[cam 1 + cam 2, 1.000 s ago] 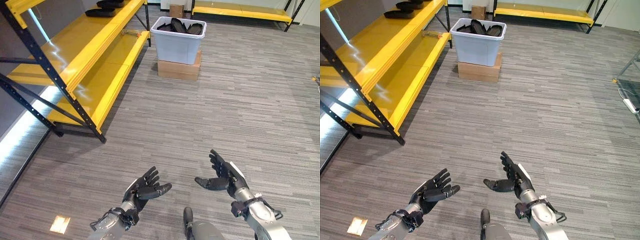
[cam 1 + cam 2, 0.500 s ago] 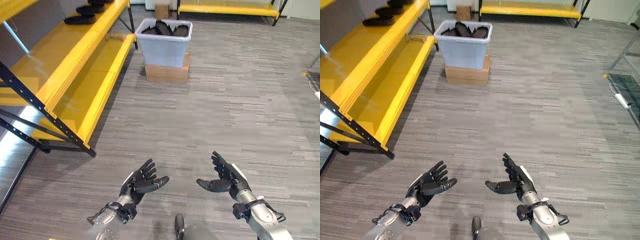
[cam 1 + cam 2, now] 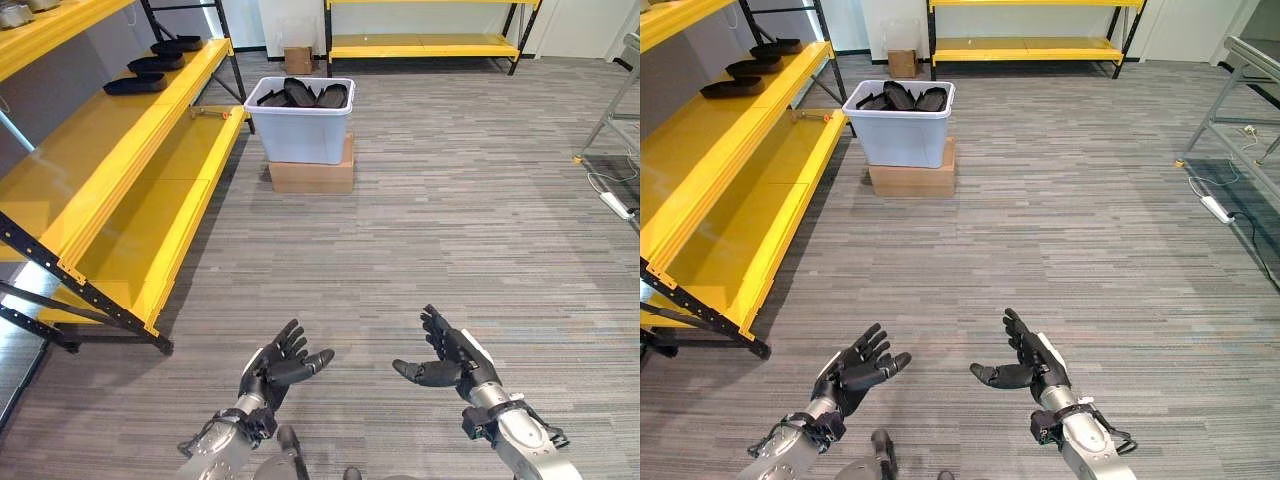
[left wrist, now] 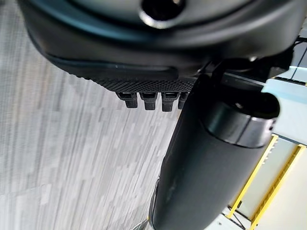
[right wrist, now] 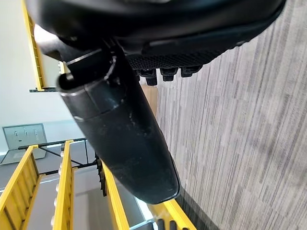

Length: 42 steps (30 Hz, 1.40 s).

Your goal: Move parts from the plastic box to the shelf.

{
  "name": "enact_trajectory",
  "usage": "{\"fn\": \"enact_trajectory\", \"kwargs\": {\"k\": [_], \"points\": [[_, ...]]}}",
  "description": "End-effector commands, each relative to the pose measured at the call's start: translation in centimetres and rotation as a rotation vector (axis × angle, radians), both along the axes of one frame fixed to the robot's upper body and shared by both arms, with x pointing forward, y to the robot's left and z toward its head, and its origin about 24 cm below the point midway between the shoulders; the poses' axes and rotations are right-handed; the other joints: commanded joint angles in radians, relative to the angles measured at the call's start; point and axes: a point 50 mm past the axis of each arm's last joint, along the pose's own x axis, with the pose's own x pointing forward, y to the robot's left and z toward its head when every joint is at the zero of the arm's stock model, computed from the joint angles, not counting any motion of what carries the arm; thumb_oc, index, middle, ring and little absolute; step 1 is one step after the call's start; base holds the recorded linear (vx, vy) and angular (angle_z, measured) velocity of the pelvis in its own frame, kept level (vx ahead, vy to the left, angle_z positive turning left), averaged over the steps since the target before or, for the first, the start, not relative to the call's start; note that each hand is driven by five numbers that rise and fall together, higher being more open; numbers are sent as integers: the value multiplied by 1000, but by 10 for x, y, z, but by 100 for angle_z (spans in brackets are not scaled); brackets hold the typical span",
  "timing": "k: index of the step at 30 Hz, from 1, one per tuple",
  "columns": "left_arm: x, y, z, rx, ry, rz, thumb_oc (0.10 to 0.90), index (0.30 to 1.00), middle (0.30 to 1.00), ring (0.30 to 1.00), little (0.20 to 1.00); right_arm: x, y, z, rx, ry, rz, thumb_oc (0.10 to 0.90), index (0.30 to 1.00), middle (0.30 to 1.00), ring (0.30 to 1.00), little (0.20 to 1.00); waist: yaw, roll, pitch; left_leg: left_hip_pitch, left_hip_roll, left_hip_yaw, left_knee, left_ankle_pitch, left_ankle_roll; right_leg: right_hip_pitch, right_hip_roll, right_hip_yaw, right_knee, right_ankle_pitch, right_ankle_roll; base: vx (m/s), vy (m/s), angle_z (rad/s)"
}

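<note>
**Grey plank floor between yellow racks**

Striped grey flooring runs the length of the room. A second yellow rack stands along the far white wall. A grey metal frame stands at the right edge, a white power strip beside it.
</note>
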Motion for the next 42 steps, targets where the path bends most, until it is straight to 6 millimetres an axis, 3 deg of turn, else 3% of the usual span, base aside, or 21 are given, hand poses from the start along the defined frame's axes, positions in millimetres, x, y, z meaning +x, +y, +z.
{"fn": "enact_trajectory", "kwargs": {"k": [1, 7, 12, 18, 23, 30, 33, 34, 36, 37, 38, 39, 41, 42], "points": [[18, 1, 38, -30, -220, -6, 900, 1000, 1000, 1000, 1000, 13, 1, 49, 46, -263, 67, 900, 1000, 1000, 1000, 1000, 0, -7, -9, -5, 45, 23, 4, 101, -29, 21, -93, -21, 32, -26, 163, 216, 128, -55], [21, 11, 39, -7, -243, 28, 900, 1000, 1000, 1000, 1000, 14, 0, 51, 71, -247, 93, 900, 1000, 1000, 1000, 1000, -15, 34, -6, 78, 48, 52, 11, 96, -31, 18, -103, -43, 137, -100, 164, 301, 213, -43], [23, 11, 43, 21, -248, -52, 900, 1000, 1000, 1000, 1000, 15, 1, 51, 98, -252, 43, 900, 1000, 1000, 1000, 1000, -12, 40, -29, 135, 4, 79, 22, 80, -10, 54, -120, -65, 142, -121, 181, 266, 151, 12], [27, 17, 51, 157, -295, -90, 900, 1000, 1000, 1000, 1000, 24, 10, 63, 105, -336, -10, 900, 1000, 1000, 1000, 1000, 12, 35, -64, 162, -54, 70, 4, 53, 31, 51, -145, -82, 135, -98, 210, 234, 85, -8], [32, 20, 62, 198, -348, -107, 900, 1000, 1000, 1000, 1000, 33, 17, 74, 139, -399, -57, 900, 1000, 1000, 1000, 1000, 32, 23, -77, 156, -89, 61, 4, 29, 68, 16, -157, -85, 197, -43, 238, 92, 83, 4], [40, 11, 66, 183, -360, -151, 900, 1000, 1000, 1000, 1000, 41, 22, 82, 139, -440, -82, 900, 1000, 1000, 1000, 1000, 13, 10, -98, 210, -161, 45, 4, -40, 143, -107, -126, -35, 559, 154, 313, 95, 196, 11], [41, 6, 64, 176, -355, -166, 900, 1000, 1000, 1000, 1000, 43, 25, 81, 142, -436, -86, 900, 1000, 1000, 1000, 1000, 21, 32, -95, 231, -165, 39, 4, -65, 161, -177, -150, -87, 791, 172, 313, 53, 183, 3], [41, 5, 64, 175, -354, -168, 900, 1000, 1000, 1000, 1000, 43, 26, 81, 140, -436, -84, 900, 1000, 1000, 1000, 1000, 23, 35, -95, 235, -168, 37, 4, -68, 164, -190, -159, -97, 818, 170, 310, 70, 197, 8], [38, 4, 61, 163, -348, -150, 900, 1000, 1000, 1000, 1000, 46, 34, 78, 135, -427, -51, 900, 1000, 1000, 1000, 1000, 34, 61, -83, 272, -163, 44, 4, -86, 172, -271, -220, -155, 922, 146, 287, 90, 194, -14], [38, 3, 61, 158, -349, -137, 900, 1000, 1000, 1000, 1000, 47, 37, 78, 128, -431, -30, 900, 1000, 1000, 1000, 1000, 23, 68, -67, 296, -156, 47, 4, -95, 169, -349, -199, -164, 911, 143, 284, 127, 81, -78], [38, 3, 61, 154, -355, -141, 900, 1000, 1000, 1000, 1000, 45, 35, 78, 130, -438, -18, 900, 1000, 1000, 1000, 1000, 7, 68, -51, 319, -150, 39, 4, -100, 151, -409, -179, -194, 786, 101, 270, 207, -117, -80], [38, 4, 62, 151, -347, -152, 900, 1000, 1000, 1000, 1000, 43, 27, 78, 158, -433, -21, 900, 1000, 1000, 1000, 1000, -8, 43, -38, 352, -159, 25, 4, -119, 131, -408, -186, -244, 462, 128, 269, 249, -181, -40], [37, 4, 60, 154, -334, -139, 900, 1000, 1000, 1000, 1000, 40, 20, 75, 169, -424, -33, 900, 1000, 1000, 1000, 1000, -27, 31, -26, 396, -159, 7, 4, -143, 105, -417, -188, -267, 151, 179, 278, 270, -156, 64], [37, 2, 59, 143, -332, -141, 900, 1000, 1000, 1000, 1000, 38, 18, 74, 168, -422, -41, 900, 1000, 1000, 1000, 1000, -32, 34, -23, 408, -155, -2, 4, -150, 97, -429, -193, -259, 79, 186, 280, 235, -85, 73]]}}
